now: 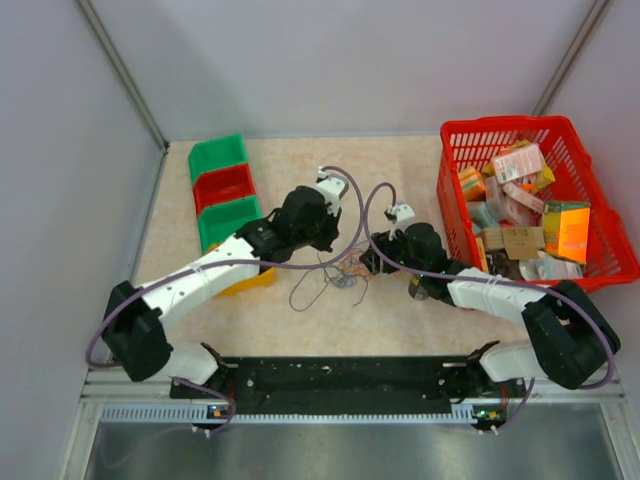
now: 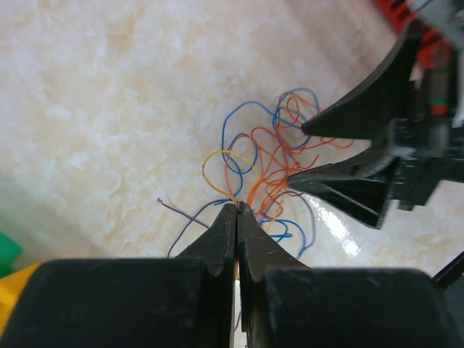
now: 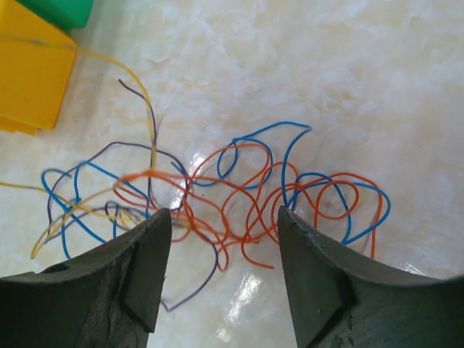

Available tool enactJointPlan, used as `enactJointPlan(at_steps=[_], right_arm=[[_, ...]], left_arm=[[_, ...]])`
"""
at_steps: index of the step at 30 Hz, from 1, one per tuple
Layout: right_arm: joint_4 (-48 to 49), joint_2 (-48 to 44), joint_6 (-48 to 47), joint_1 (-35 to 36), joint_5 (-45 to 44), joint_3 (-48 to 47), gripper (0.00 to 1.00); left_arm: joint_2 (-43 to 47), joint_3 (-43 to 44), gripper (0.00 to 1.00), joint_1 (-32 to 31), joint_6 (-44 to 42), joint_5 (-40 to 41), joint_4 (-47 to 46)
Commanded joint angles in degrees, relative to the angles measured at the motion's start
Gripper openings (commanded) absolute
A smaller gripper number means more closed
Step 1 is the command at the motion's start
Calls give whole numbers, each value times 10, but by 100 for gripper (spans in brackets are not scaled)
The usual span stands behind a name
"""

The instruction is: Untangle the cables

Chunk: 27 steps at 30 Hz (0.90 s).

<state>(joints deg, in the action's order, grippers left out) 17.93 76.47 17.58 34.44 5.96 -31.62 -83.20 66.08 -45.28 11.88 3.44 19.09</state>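
The cables (image 1: 338,276) lie in a loose tangle of thin blue, orange, purple and yellow strands on the table between the two arms. In the left wrist view my left gripper (image 2: 237,207) is shut on a yellow cable (image 2: 217,161) at the tangle's near edge, and the strand runs down between the closed jaws. My right gripper (image 3: 223,214) is open, its fingers straddling orange loops of the cables (image 3: 239,190) without pinching any. The left wrist view also shows the right gripper (image 2: 296,156) with its tips spread over the bundle.
A red basket (image 1: 455,132) full of packets stands at the right. Green and red bins (image 1: 225,190) sit at the back left. A yellow bin (image 1: 252,282) lies under the left arm, and the right wrist view shows that yellow bin (image 3: 32,69) just left of the tangle.
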Motion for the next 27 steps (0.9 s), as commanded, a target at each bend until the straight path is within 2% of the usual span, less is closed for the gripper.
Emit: enactJointPlan(at_steps=[1, 6, 11, 15, 19, 25, 27], right_arm=[[17, 19, 0, -3, 20, -27, 60], [4, 42, 10, -3, 16, -42, 60], [18, 52, 18, -3, 35, -42, 58], [104, 19, 19, -2, 99, 0, 59], [168, -13, 20, -3, 125, 34, 60], [234, -19, 30, -2, 147, 55, 43], [261, -19, 35, -2, 174, 62, 41]], left_arm=[[76, -1, 0, -2, 8, 3, -21], [143, 4, 0, -2, 9, -62, -59], [188, 29, 0, -2, 20, -89, -63], [201, 48, 0, -2, 25, -120, -57], [209, 51, 0, -2, 27, -132, -56], [220, 59, 0, -2, 39, -169, -64], [219, 68, 0, -2, 39, -193, -65]])
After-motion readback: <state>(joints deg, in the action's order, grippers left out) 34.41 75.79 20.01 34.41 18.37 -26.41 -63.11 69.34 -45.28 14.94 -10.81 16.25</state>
